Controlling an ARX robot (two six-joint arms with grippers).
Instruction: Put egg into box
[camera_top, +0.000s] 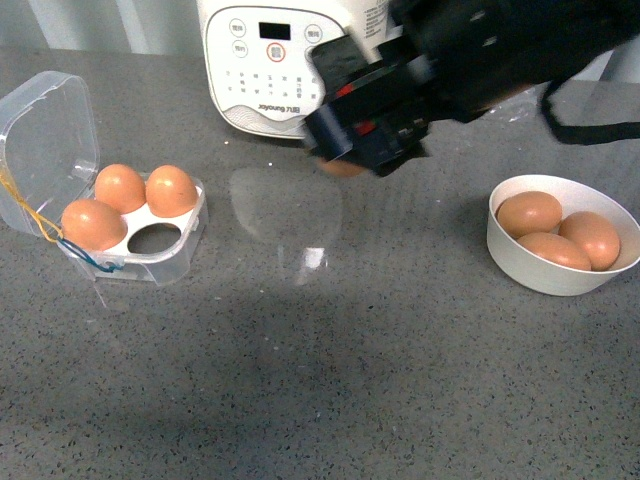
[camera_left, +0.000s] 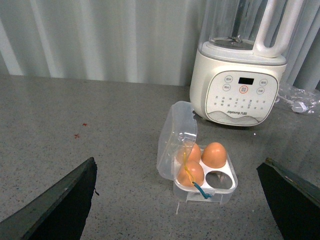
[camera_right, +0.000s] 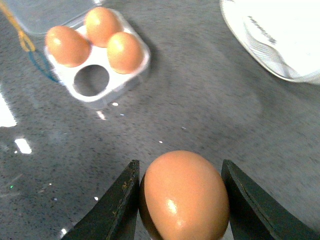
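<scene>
My right gripper (camera_right: 180, 197) is shut on the egg (camera_right: 184, 196), orange-brown, held between its two dark fingers above the grey counter. In the front view the right gripper (camera_top: 345, 160) hangs over the counter's middle back, with a sliver of the egg (camera_top: 342, 167) under it. The box (camera_top: 150, 250) stands open at the left, lid up, with three eggs and one empty cell (camera_top: 155, 238) at its near right. The box also shows in the right wrist view (camera_right: 107, 92) and the left wrist view (camera_left: 222, 187). My left gripper (camera_left: 185, 210) is open and empty, well short of the box.
A round white bowl (camera_top: 520, 265) with three eggs stands at the right. A white blender appliance (camera_top: 275, 60) stands at the back, just behind the right gripper. Yellow and blue bands (camera_top: 40, 225) hang at the box's hinge side.
</scene>
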